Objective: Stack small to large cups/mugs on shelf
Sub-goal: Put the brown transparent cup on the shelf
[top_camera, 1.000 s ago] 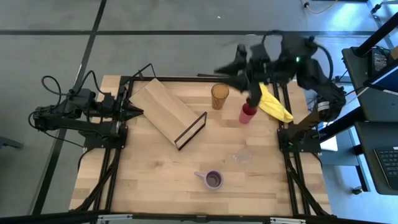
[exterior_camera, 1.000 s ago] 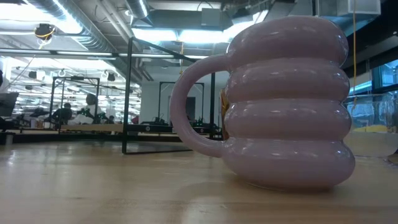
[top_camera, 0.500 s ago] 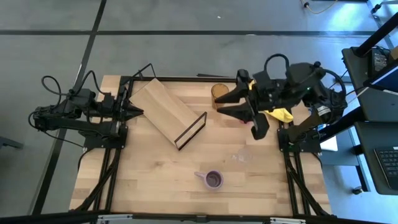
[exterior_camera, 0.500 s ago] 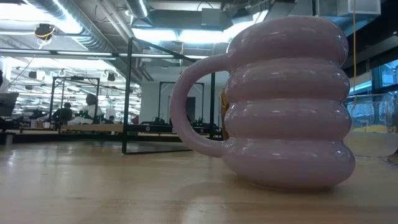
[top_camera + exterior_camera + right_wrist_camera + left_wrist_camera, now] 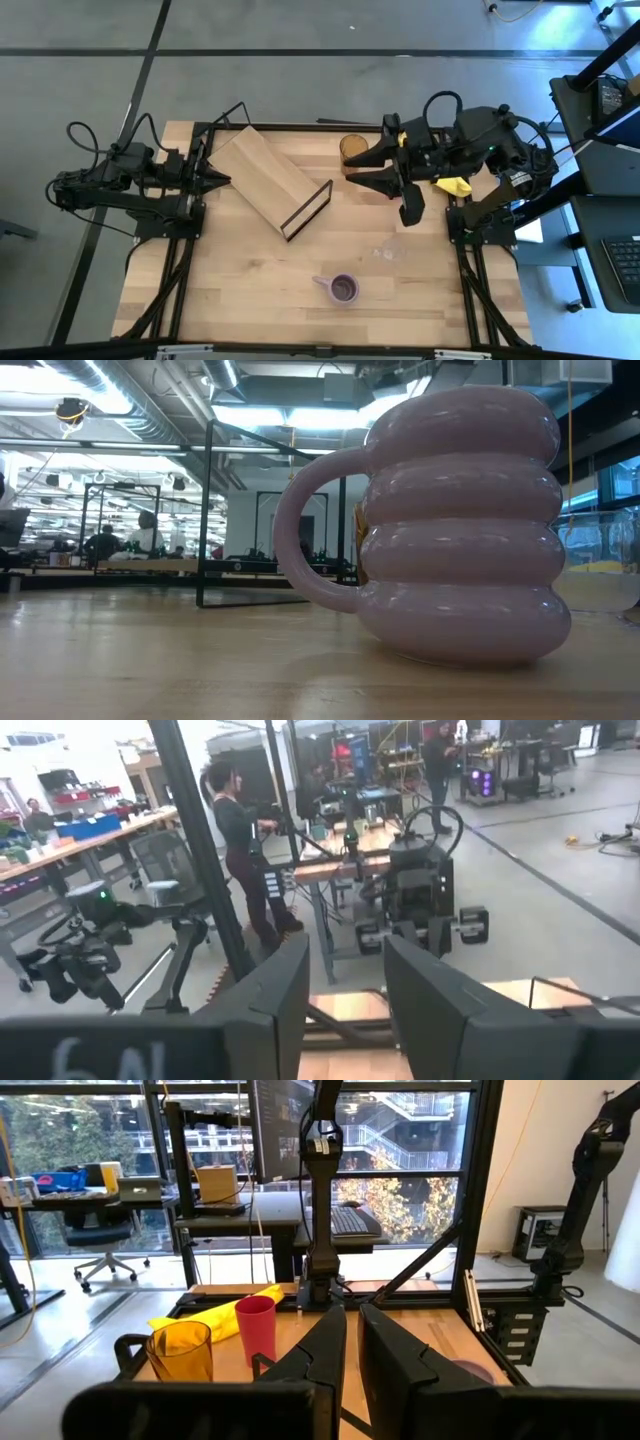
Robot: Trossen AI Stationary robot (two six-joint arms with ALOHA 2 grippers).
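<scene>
- Four vessels stand on the table, none on the shelf (image 5: 262, 172) yet, so by my judgement the stacking has not started.
- Left gripper (image 5: 222, 180) waits at the table's left edge, its fingers nearly together and holding nothing; the shelf lies just past its tips, with the black wire frame (image 5: 308, 209) at the end farthest from it.
- Tumbler (image 5: 351, 148), amber and translucent, stands just beside the right gripper's far finger. It looks like light, thin plastic, likely slick; a grip across the wall below the rim should do.
- Right gripper (image 5: 372, 168) hovers with its fingers partly open and empty, pointing toward the shelf. In the high view the arm covers the spot where the red cup (image 5: 256, 1327) should be; the left wrist view shows it upright by the tumbler, a yellow cloth (image 5: 212, 1317) behind it.
- Mug (image 5: 343, 289), purple and ribbed, sits well apart from the right gripper, toward the near edge. It looks heavy, glossy ceramic; take it across the rim.
- Glass (image 5: 391, 250), clear and small, stands between that gripper and the mug. It is probably fragile and slippery, so pinch gently.
</scene>
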